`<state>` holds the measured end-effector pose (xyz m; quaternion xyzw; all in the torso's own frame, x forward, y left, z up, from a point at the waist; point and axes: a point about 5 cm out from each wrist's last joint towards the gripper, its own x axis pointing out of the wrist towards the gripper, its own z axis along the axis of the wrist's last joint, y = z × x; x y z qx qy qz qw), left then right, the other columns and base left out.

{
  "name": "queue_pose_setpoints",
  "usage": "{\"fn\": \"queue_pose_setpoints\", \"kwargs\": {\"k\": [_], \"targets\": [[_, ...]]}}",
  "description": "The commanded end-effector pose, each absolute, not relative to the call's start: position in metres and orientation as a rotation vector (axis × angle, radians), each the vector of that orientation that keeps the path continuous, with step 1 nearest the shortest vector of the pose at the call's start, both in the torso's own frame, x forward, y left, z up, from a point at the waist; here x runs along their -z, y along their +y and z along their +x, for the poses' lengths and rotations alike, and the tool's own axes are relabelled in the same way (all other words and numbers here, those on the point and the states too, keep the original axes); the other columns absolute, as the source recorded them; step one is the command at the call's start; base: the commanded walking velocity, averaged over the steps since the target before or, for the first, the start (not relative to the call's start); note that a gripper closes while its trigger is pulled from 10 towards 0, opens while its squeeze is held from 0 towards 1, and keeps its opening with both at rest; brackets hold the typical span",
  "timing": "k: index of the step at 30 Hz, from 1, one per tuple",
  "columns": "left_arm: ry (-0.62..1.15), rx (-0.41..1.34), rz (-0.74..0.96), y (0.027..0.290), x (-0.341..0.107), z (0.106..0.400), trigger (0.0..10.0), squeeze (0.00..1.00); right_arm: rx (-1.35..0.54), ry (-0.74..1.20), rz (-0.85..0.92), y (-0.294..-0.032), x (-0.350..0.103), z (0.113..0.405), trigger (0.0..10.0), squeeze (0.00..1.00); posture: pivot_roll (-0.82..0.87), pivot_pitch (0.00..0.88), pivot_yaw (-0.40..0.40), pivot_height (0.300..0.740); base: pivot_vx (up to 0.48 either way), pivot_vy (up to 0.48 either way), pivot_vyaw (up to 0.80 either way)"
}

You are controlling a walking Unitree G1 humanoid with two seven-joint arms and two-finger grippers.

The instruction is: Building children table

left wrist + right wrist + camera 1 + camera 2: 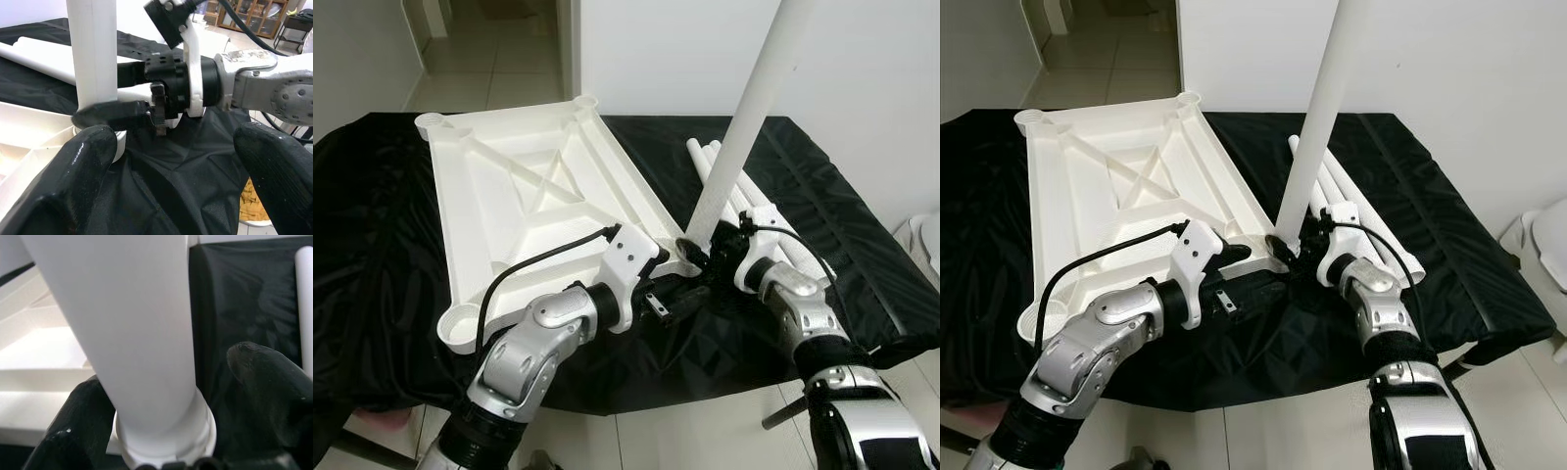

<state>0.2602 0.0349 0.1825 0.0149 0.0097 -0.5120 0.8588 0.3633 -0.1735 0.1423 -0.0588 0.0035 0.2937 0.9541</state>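
The right gripper (pixel 700 245) is open around the white round plastic leg (pixel 749 117) at its base, seated in the near corner socket of the upturned white ribbed plastic table panel (pixel 524 186) (on black cloth). The left gripper (pixel 171 161) hangs released beside it. Best keep the leg plumb while twisting.

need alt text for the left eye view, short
The right gripper is open around a tall white table leg at its base, the leg standing in the near right corner socket of an upside-down white tabletop on a black cloth. The left gripper reaches in beside that corner, and spare legs lie on the cloth behind.
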Motion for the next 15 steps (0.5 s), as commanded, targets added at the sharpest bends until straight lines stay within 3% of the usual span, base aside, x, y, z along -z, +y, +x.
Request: {"fn": "queue_pose_setpoints", "kwargs": {"k": [1,9,10,15], "targets": [[0.021,1.080,0.036,0.035,-0.184,0.261,10.0,0.00,-0.600,0.006,-0.116,-0.176,-0.143,0.365,10.0,0.00,-0.03,0.030,-0.024,0.740,0.000,0.000,0.00],[0.017,1.068,0.039,0.037,-0.185,0.262,10.0,0.00,-0.621,0.036,-0.111,-0.169,-0.146,0.375,10.0,0.00,-0.02,0.029,-0.024,0.740,0.000,0.000,0.00],[0.018,1.065,0.041,0.038,-0.186,0.261,10.0,0.00,-0.646,0.064,-0.115,-0.166,-0.143,0.375,0.0,0.00,-0.01,0.028,-0.025,0.740,0.000,0.000,0.00],[0.018,1.056,0.043,0.040,-0.186,0.262,10.0,0.00,-0.697,0.145,-0.127,-0.163,-0.131,0.373,0.0,0.00,0.00,0.028,-0.029,0.740,0.000,0.000,0.00]]}}
